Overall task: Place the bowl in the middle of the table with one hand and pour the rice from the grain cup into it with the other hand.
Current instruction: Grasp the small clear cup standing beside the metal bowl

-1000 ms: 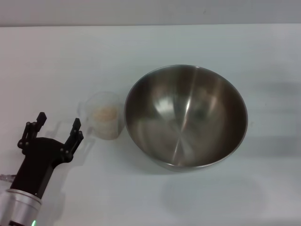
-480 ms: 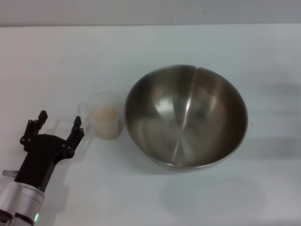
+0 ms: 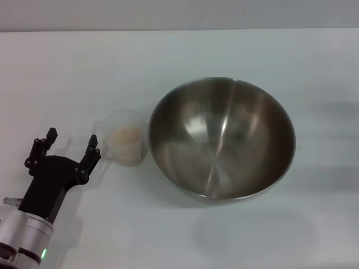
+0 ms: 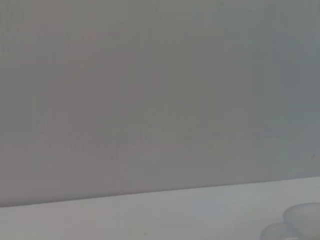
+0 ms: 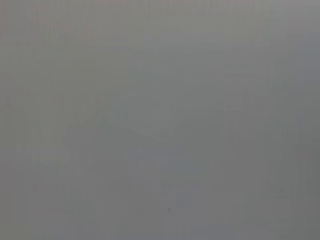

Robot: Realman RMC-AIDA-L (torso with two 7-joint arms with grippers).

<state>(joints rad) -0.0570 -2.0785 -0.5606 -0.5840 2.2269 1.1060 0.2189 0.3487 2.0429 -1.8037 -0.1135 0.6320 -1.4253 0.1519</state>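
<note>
Stainless-steel round mixing bowl [image 3: 222, 139] sits upright mid-counter on the plain white counter [image 3: 84, 67]. Touching its left side stands the small clear plastic grain cup [image 3: 125, 138], holding pale beige rice [image 3: 124, 135]. Near the cup's left, the black left tool [image 3: 71, 147] hovers, fingers apart, gripping nothing.

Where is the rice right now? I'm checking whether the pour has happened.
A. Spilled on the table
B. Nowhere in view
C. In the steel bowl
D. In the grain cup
D: the head view shows the rice sitting in the grain cup, upright on the table beside the bowl, whose inside is bare.
</note>
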